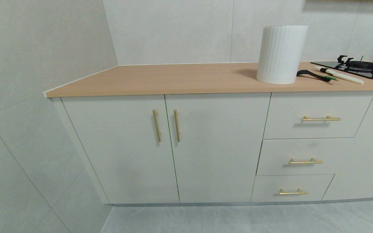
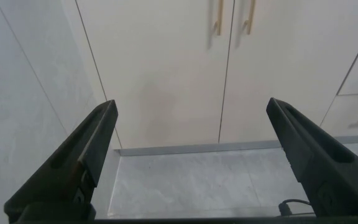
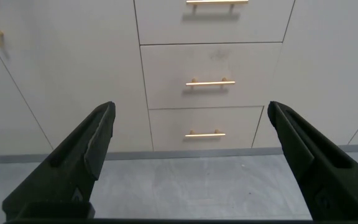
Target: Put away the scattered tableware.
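A white ribbed cylindrical holder point(image 1: 281, 54) stands on the wooden countertop point(image 1: 173, 78) toward the right. Beside it on the right lie a black-handled utensil point(image 1: 312, 75), a small green-handled piece point(image 1: 330, 77) and a long white utensil point(image 1: 338, 75). My left gripper point(image 2: 191, 112) hangs low before the double cabinet doors point(image 2: 229, 68), open and empty. My right gripper point(image 3: 191, 111) hangs low in front of the drawer stack point(image 3: 210, 81), also open with nothing between its fingers.
A black gas hob point(image 1: 361, 66) sits at the far right of the counter. Below are two doors with gold handles point(image 1: 166, 125) and three drawers point(image 1: 306, 158). A tiled wall point(image 1: 15, 97) closes the left side. Grey floor point(image 1: 238, 220) lies in front.
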